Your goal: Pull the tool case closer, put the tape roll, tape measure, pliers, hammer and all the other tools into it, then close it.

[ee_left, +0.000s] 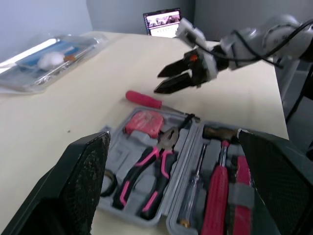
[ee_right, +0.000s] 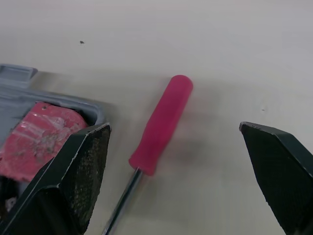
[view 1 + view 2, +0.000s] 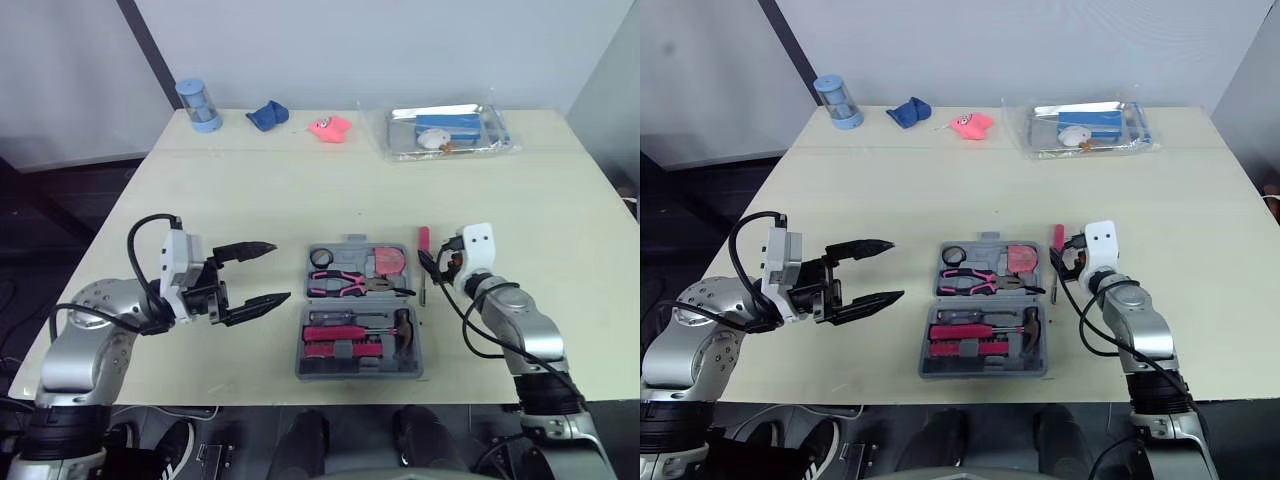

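Tool case [image 3: 360, 312] is being observed lying open on the table [image 3: 250, 190], at lower centre of the left eye frame. In its upper half, tape roll [image 3: 321, 257], pliers [image 3: 345, 284] and pink tape measure [image 3: 387, 262] are being seated in their recesses. The hammer [image 3: 405, 330] is being seated at the right end of the lower half. A pink-handled screwdriver [image 3: 423, 243] is being noted on the table, just right of the case. The left gripper [image 3: 278, 271] is being held with jaws spread wide, left of the case and apart from it. The right gripper [image 1: 157, 83] is being held at centre right with jaws parted, its fingers still above the screwdriver handle and not closed on it.
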{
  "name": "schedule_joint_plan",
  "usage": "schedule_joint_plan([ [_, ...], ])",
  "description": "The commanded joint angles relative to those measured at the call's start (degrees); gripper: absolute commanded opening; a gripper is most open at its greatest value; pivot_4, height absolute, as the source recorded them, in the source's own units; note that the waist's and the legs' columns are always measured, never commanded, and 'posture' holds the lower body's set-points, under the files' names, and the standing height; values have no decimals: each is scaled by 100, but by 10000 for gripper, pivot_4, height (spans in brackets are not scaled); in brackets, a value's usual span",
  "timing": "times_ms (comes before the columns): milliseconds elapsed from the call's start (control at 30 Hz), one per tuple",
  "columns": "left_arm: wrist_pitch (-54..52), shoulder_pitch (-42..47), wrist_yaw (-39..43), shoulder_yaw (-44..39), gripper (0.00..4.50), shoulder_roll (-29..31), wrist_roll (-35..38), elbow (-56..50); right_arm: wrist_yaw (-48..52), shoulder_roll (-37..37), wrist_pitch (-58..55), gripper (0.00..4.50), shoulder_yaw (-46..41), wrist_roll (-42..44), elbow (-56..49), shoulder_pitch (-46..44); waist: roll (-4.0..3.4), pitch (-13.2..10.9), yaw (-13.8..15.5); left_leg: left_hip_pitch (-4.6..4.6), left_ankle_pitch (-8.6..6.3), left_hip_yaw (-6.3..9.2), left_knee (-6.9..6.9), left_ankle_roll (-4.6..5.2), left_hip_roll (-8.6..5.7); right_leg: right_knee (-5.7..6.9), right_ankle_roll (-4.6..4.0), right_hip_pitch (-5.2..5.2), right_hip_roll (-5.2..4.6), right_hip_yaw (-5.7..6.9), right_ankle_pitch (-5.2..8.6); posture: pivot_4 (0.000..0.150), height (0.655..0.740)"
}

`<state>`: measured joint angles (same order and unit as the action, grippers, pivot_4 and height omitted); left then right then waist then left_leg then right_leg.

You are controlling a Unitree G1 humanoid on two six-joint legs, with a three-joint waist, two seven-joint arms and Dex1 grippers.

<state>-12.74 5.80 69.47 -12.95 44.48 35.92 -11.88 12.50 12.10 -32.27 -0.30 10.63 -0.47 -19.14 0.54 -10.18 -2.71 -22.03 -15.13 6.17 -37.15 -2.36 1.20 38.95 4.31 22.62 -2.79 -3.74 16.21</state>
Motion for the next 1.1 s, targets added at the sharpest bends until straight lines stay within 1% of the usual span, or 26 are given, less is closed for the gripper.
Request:
schedule_joint_plan([
  [33, -137, 9, -117, -92, 45000, 8, 180, -388, -175, -133, 127, 44188, 7, -131, 69, -99, 0, 0, 0, 0, 0, 0, 0, 0, 0, 0, 0, 0, 0, 0, 0, 1500, 7400],
  [267, -402, 7, -221, -138, 45000, 9, 381, -602, -261, -382, 403, 44188, 81, -331, 473, -84, 0, 0, -33, 1, 0, 0, 0, 0, 0, 1, 0, 1, 0, -1, 0, 1500, 7400],
  [500, -630, 176, -425, -89, 45000, -47, 520, -688, -402, -545, 978, 44188, 31, -511, 1365, -352, 0, 0, -119, 2, 0, 0, 0, 0, 0, 3, 0, 0, 0, -1, 0, 1500, 7400],
  [567, -634, 174, -438, -103, 45000, -50, 524, -694, -455, -616, 1033, 38830, -21, -484, 1419, -360, 0, 0, -143, 3, 0, 0, 1, 0, 0, 3, 0, 0, 1, -2, 0, 1500, 7400],
  [633, -634, 175, -453, -118, 45000, -52, 519, -694, -479, -657, 1047, 31808, -42, -469, 1398, -347, 0, 0, -141, 3, 0, 0, 2, 0, 0, 3, 0, 0, 1, -2, 0, 1500, 7400],
  [800, -631, 168, -467, -134, 45000, -52, 526, -691, -517, -677, 1016, 9500, -68, -493, 1234, -259, 0, 0, -133, 3, 0, 0, 2, 0, 0, 2, 0, 0, 1, -2, 0, 1500, 7400],
  [833, -626, 166, -464, -136, 45000, -50, 524, -686, -533, -677, 1018, 4265, -81, -498, 1198, -244, 0, 0, -132, 2, 0, 0, 2, 0, 0, 2, 0, 0, 1, -2, 0, 1500, 7400],
  [967, -615, 177, -460, -126, 45000, -55, 521, -676, -523, -608, 998, 3886, -100, -506, 1049, -185, -1, 0, -128, 2, 0, -1, 1, 0, 0, 1, 0, 0, 0, -3, 0, 1500, 7400],
  [1100, -578, 238, -419, -122, 45000, -47, 501, -610, -152, -177, 911, 3886, -132, -461, 578, 49, -3, -2, -123, 1, 0, -1, 1, 0, 0, 1, 0, 1, 0, -2, 0, 1500, 7400],
])
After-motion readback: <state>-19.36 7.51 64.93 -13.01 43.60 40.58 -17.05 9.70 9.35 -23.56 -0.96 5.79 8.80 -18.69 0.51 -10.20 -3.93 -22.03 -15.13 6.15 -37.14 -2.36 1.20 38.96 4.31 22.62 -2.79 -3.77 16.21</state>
